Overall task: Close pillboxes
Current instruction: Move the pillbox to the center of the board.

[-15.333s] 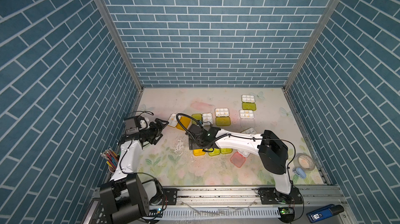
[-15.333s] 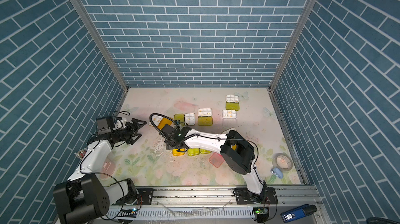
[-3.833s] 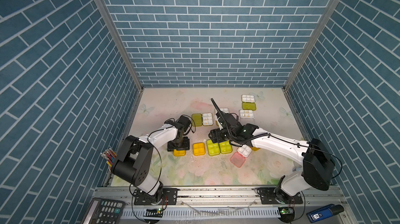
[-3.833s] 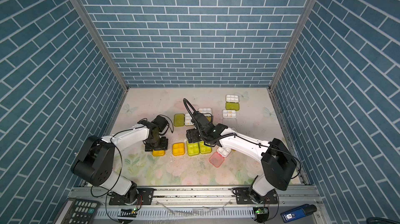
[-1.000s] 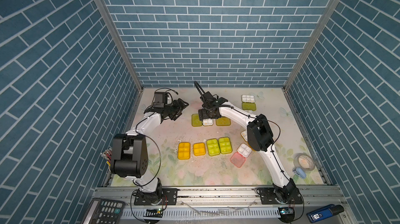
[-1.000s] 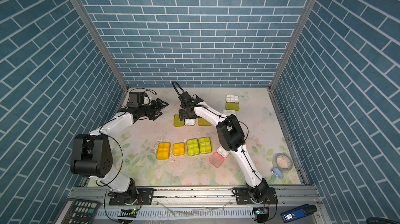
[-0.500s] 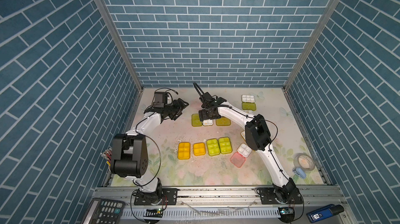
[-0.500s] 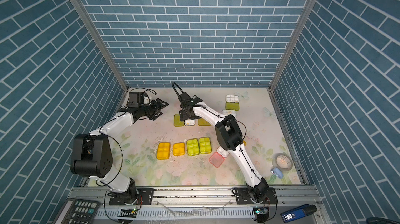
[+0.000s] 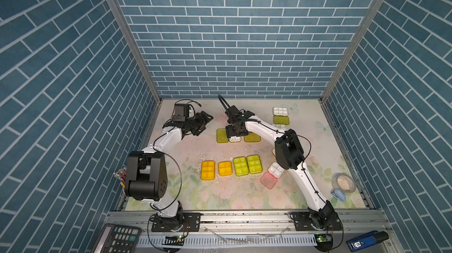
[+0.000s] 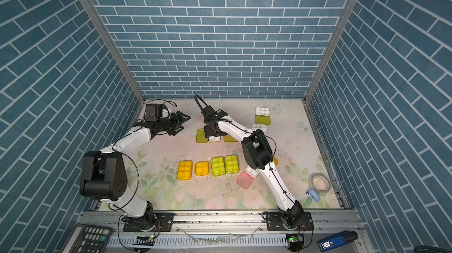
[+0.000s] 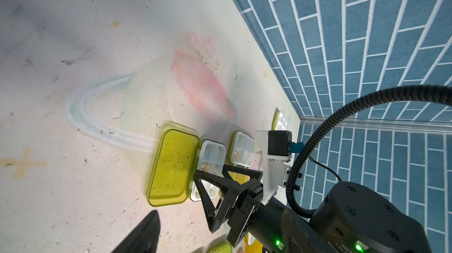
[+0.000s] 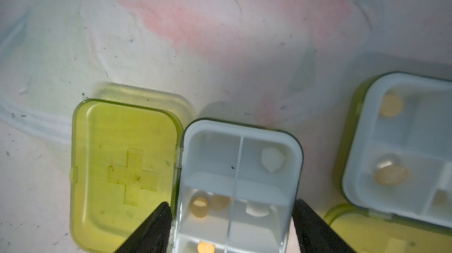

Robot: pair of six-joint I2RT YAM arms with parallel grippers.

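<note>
Round 3 sides: blue brick-pattern walls (image 9: 232, 43). Below: pale floral table mat (image 9: 195, 198) w/ dark specks.

Left arm (image 9: 168, 136) bent toward far-left corner. Left gripper (image 10: 185, 123) above the mat, jaws apart, nothing between, well apart from every box.

Right arm (image 9: 293, 161) stretched to far centre. Right gripper (image 12: 231, 211) pointing down, jaws still apart at both long sides of the white tray of a lime pillbox (image 12: 239, 178). Box open, its lid (image 12: 122, 171) flat on mat, touching the tray, w/ embossed cross.

Just beside: second lime pillbox (image 12: 403, 146), also open. In both top views tray hidden by the arm, only lime lid (image 9: 252, 137) seen.

Near centre of mat, a row of 4 closed boxes side by side: orange-yellow pillboxes (image 9: 208, 169), then lime pair (image 9: 247, 165). Right of row: pink pillbox (image 9: 268, 180), open, white tray partly under right arm. Far right: rear lime pillbox (image 9: 280, 111), open, tray toward back wall.

Near-right corner: tape roll (image 9: 343, 182).

In tray between jaws: 2 white pills (image 12: 271, 160), orange pills (image 12: 200, 206) in compartment closer to jaws.
</note>
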